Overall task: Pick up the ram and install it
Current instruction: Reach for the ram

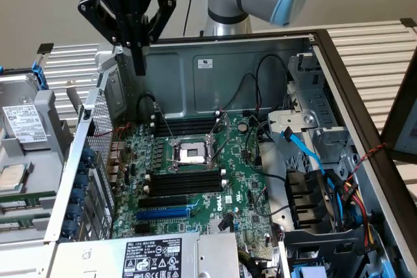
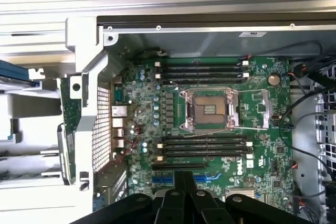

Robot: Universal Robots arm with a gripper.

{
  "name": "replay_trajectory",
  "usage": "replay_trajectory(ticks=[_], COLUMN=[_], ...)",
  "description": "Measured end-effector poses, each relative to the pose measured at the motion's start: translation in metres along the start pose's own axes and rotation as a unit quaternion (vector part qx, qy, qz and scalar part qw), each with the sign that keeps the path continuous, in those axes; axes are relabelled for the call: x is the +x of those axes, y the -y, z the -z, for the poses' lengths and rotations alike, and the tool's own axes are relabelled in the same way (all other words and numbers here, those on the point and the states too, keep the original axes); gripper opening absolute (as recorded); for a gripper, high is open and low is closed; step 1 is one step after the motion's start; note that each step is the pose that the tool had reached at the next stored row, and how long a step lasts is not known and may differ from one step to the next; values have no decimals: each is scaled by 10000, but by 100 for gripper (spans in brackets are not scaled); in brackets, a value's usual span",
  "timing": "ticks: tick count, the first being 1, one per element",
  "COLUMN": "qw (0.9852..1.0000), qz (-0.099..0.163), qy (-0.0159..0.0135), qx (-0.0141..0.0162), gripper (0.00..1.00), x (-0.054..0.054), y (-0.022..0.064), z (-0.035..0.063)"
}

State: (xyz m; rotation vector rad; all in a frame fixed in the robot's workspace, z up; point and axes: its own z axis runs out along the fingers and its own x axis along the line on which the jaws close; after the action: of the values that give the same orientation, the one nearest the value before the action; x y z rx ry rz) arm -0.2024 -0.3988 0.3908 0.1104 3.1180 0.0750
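Note:
My gripper (image 1: 139, 68) hangs shut and holds nothing, above the back left corner of the open computer case (image 1: 260, 56). In the wrist view its black fingertips (image 2: 185, 178) are pressed together over the motherboard (image 2: 262, 108). Thin green sticks that look like the ram (image 1: 23, 206) lie in a holder outside the case, at the exterior view's left, well below and to the left of the gripper. Long black memory slots (image 1: 186, 181) run on both sides of the CPU socket (image 1: 190, 154), and they look unfilled.
A blue expansion slot (image 1: 163, 213) sits in front of the memory slots. A hard drive (image 1: 26, 122) rests at the exterior view's left. Black and blue cables (image 1: 306, 154) and drive bays crowd the case's right side. A labelled power supply (image 1: 153, 255) is at the front.

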Motion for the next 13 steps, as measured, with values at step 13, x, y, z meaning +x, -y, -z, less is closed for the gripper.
replay_trajectory(ticks=[13], qw=[10000], qz=[-1], qy=[-25], qx=[2], gripper=[10], x=[595], y=[47], z=[-67])
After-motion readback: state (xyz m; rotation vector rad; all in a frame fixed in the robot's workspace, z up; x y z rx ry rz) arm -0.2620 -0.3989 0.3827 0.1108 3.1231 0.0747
